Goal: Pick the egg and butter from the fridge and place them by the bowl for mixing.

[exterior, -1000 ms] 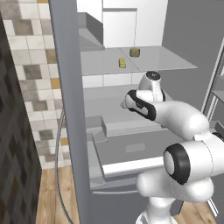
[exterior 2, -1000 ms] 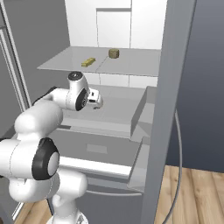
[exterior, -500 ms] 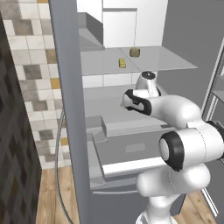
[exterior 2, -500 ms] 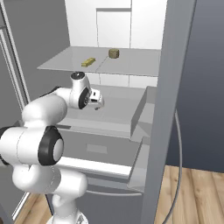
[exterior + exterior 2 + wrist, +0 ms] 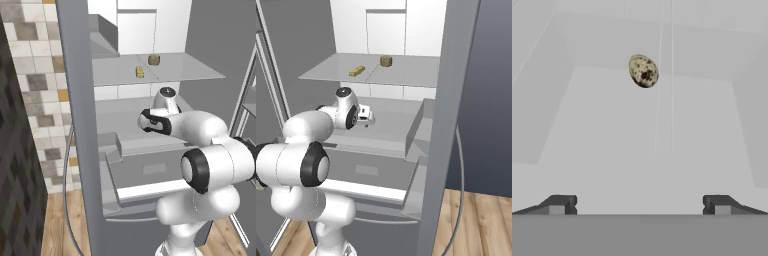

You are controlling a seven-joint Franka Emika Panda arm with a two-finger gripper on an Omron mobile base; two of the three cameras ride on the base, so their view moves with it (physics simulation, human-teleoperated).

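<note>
A tiled wall [image 5: 37, 75] in beige, grey and ochre squares is seen at the far left of the left base view, beside the open grey fridge [image 5: 80, 150], whose door edge stands as a tall vertical band. Inside the fridge, a pale glass upper shelf [image 5: 170, 75] is shown, and on it the butter [image 5: 140, 72], a small pale-yellow block, is placed toward the left, with a larger brownish lump [image 5: 154, 59] set just behind it and to the right, the two apart. Below that shelf, the white arm is reached into the middle shelf [image 5: 391, 125], and pale drawers [image 5: 150, 170] are seen beneath it. In the right base view the pincer [image 5: 367, 118] is held just above the middle shelf floor, under the butter [image 5: 357, 71] and the lump [image 5: 386, 60]. In the hand view the pincer [image 5: 639, 205] is shown with its two dark fingertips [image 5: 559, 204] spread wide apart and nothing between them. The egg [image 5: 643, 71], a speckled tan oval, is seen ahead of the pincer, lying on the pale shelf floor near the back wall, well apart from the fingertips and about on the midline between them. A thin grey door handle [image 5: 458, 190] is visible at the right of the right base view, over a wooden floor [image 5: 481, 220].
</note>
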